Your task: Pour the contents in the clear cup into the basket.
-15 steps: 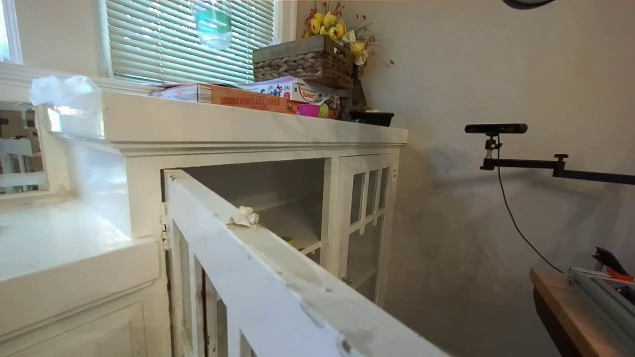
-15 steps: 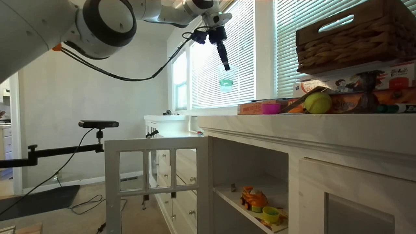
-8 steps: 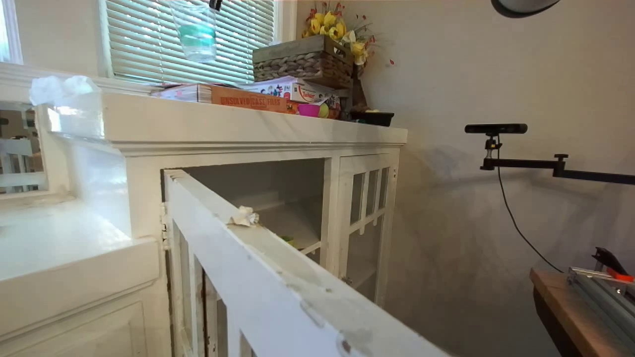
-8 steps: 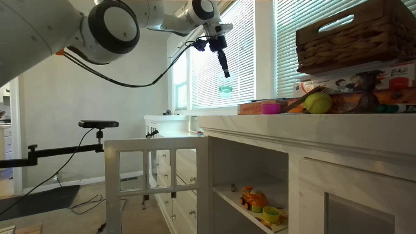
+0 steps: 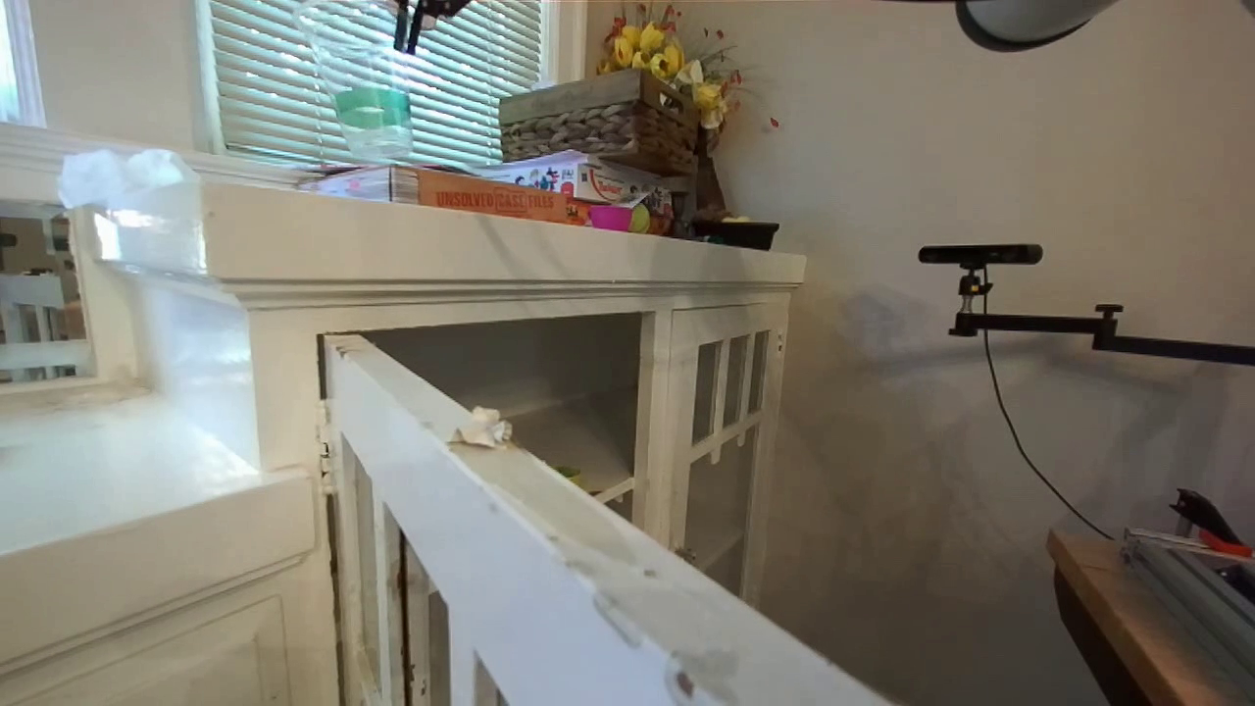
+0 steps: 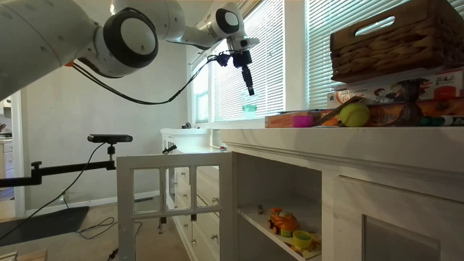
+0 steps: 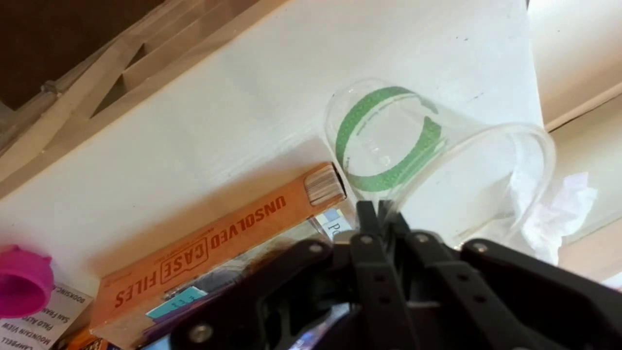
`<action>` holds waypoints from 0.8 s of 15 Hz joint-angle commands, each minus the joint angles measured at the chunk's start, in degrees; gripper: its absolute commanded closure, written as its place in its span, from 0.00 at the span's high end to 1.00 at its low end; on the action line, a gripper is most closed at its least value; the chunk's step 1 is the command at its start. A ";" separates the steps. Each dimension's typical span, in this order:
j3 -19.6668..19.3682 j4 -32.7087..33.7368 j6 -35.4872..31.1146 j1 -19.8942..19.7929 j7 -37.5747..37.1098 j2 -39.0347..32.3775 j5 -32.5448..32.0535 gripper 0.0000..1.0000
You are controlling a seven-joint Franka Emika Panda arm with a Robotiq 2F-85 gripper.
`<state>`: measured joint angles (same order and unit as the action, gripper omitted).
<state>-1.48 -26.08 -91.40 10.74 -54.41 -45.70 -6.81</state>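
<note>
Clear green-banded plastic cup (image 7: 430, 146): lower than a second ago.
Black two-fingered end effector (image 7: 380, 216): narrow, pinching the cup's wall.

Arm (image 6: 137, 35) in from upper left of an exterior view, stretched right along the top. Wrist (image 6: 238, 43) upper centre, bent down. Gripper (image 6: 251, 92) aimed downward, tips slanting slightly right. Wrist view: gripper at bottom, fingers (image 7: 368, 219) pinched, nearly together. In an exterior view, fingers at top edge, left of centre; rounded arm link (image 5: 1029, 18) cut off top right.
</note>
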 commanded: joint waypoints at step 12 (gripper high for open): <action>-1.40 1.71 -0.38 0.70 3.28 -3.78 0.32 0.02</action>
<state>-2.00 -26.08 -91.41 10.92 -52.43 -48.25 -6.82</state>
